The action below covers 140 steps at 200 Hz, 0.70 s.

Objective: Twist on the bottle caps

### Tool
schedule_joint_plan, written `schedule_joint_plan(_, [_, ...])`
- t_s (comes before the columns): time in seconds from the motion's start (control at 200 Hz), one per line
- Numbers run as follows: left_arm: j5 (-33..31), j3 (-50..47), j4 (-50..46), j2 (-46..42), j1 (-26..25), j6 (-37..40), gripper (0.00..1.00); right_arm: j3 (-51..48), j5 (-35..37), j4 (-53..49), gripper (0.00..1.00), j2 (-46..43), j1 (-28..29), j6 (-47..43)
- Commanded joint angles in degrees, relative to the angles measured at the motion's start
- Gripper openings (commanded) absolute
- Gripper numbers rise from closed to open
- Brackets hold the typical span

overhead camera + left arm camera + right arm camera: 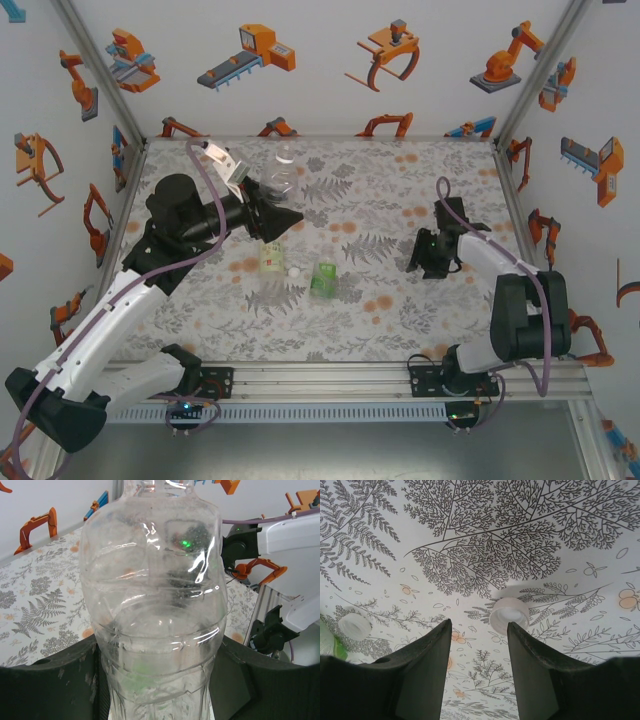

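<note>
We judge the task barely begun, with no cap seated on any bottle that we can see. Our left fingers [85, 680] are closed on the unlabelled bottle [155, 595], clamping its lower body from both sides. Its neck runs up past the frame edge, so we cannot tell whether its mouth is bare. Our right fingers [440, 650] stand partly open with nothing between them, low over the worktop [550, 525]. A white cap [509, 614] lies loose just ahead of the right-hand fingertip. A second cap [355, 626] lies well off to the left of them, also loose. From above, the yellow-label bottle [270, 258] and the green-label bottle [323, 278] sit on the worktop, lower in the view than the left fingers and untouched. As we read it, all three cappings are left to do.
</note>
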Motion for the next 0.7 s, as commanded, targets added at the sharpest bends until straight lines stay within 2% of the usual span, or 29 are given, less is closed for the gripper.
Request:
schedule_joint_plan(0.0, [0.6, -0.2, 2.3, -0.2, 0.2, -1.0, 0.0, 1.6, 2.3, -2.7, 0.49, -1.8, 0.3, 0.1])
schedule_joint_plan(0.27, [0.5, -0.5, 2.3, -0.7, 0.2, -1.0, 0.0, 1.1, 3.2, -3.2, 0.55, -0.9, 0.3, 0.2])
schedule_joint_plan(0.696, [0.3, -0.9, 2.2, -1.1, 0.2, -0.9, 0.0, -0.1, 2.8, -1.4, 0.55, 0.3, 0.3, 0.4])
